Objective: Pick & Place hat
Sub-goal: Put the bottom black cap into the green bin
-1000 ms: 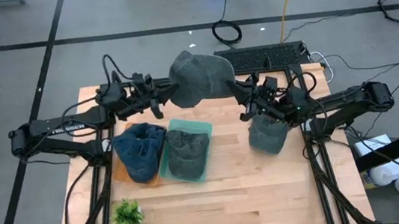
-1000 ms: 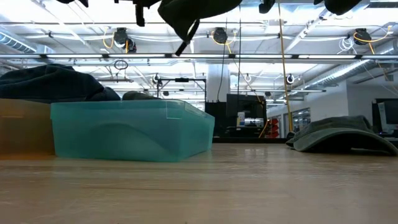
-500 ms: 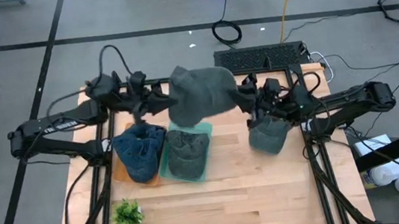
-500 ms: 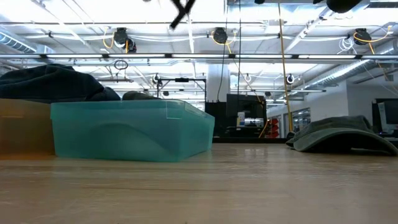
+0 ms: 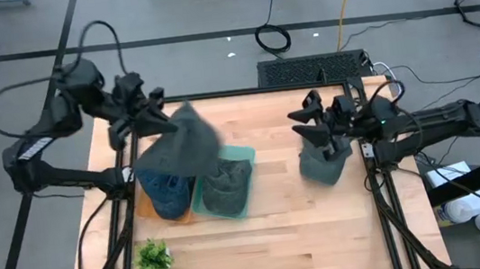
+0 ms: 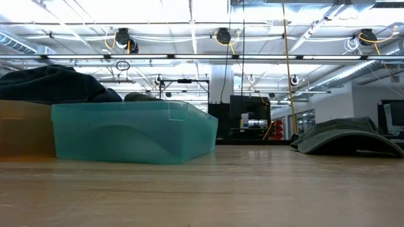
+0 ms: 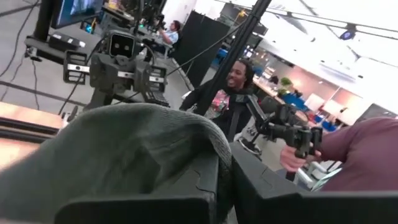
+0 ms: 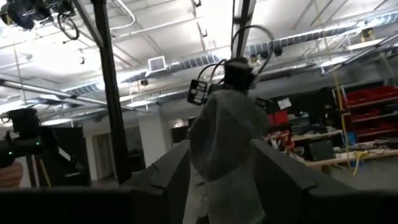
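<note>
1. The teal bin [image 5: 227, 183] stands left of the middle of the wooden table [image 5: 278, 230] and serves as the landmark here; a grey cap [image 5: 221, 186] lies inside it.
2. The left gripper [image 5: 150, 125] is raised above the table, up and to the left of the teal bin, with its arm reaching in from beyond the table's left edge.
3. Its jaws are clamped tight on the grey hat [image 5: 182, 143], which hangs from them in the air, over the far-left corner of the teal bin and the neighbouring orange bin [image 5: 144, 204].
4. In the left wrist view the hat [image 7: 134, 155] bulges just ahead of the closed fingers [image 7: 205, 180], filling the lower half of the frame; people show in the room beyond.
5. The orange bin touches the teal bin's left side and holds a blue hat [image 5: 167, 190].
6. The right gripper [image 5: 304, 120] hovers well to the right of the teal bin, pointing toward it; its jaws stand parted and hold nothing.
7. Just below the right gripper, another grey hat [image 5: 322, 163] rests on the table, well apart from the teal bin.
8. A small green plant [image 5: 153, 258] sits near the table's front-left corner, below the orange bin.
9. From table height, the teal bin [image 6: 132, 131] and the resting hat [image 6: 347, 137] show; neither gripper does.
</note>
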